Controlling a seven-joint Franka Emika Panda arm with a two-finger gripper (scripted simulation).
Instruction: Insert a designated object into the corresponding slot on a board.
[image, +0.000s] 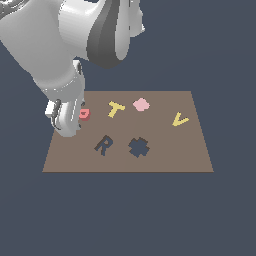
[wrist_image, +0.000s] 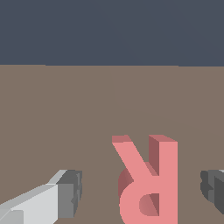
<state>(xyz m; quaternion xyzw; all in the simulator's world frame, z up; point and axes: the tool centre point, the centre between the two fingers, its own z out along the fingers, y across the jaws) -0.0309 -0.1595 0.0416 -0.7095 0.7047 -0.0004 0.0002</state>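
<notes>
Progress is early, as I read it: the R (wrist_image: 148, 183) is not yet grasped and its slot (image: 104, 145) sits empty. My jaws are spread wide, with one fingertip (wrist_image: 70, 192) on either side of the letter and a clear gap to each, so nothing is clenched. In the wrist view the R lies flat on the board (image: 165, 150), between the fingers. From the exterior view the gripper (image: 75, 120) has the block at the board's far corner on that view's left, partly hidden by the hand, near the yellow T (image: 116, 108). The slot lies nearer the camera, beside the cross cutout (image: 138, 147). Closing, lifting, carrying across and seating the letter all remain.
</notes>
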